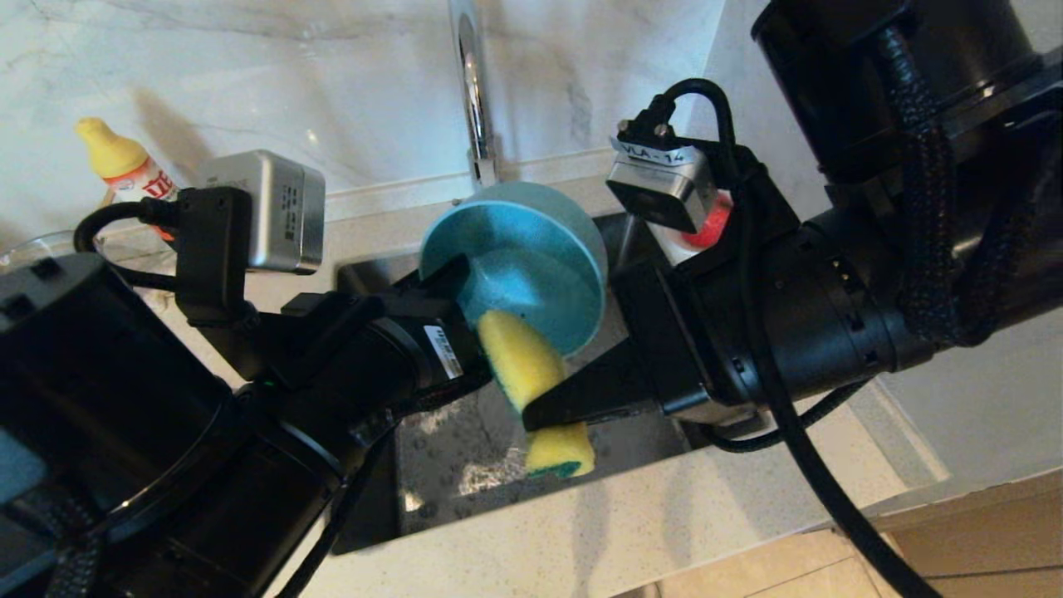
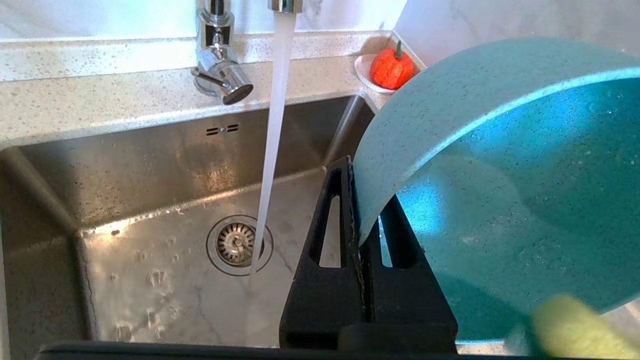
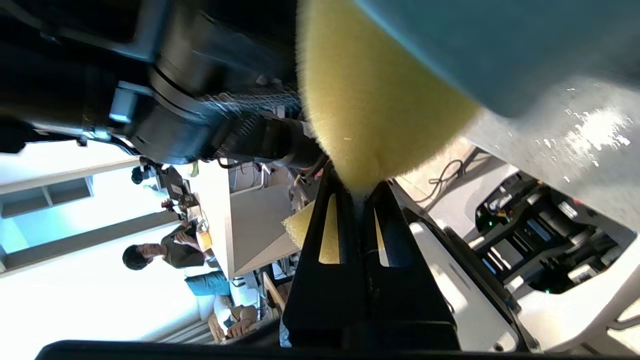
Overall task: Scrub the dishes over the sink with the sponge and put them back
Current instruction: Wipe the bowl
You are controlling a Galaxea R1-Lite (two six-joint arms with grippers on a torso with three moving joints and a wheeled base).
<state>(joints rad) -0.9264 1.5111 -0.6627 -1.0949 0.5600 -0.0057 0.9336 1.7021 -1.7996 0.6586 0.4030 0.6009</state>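
Over the steel sink (image 2: 150,165), the left gripper (image 2: 361,235) pinches the teal bowl (image 1: 531,257) by its rim while the right gripper (image 3: 357,190) squeezes the yellow sponge (image 1: 523,365) against the bowl's lower edge; tap water (image 2: 272,140) runs beside them, speckled counter (image 1: 631,523) around.

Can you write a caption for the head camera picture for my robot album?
Left gripper holds the teal bowl over the sink while right gripper presses the yellow sponge against it.
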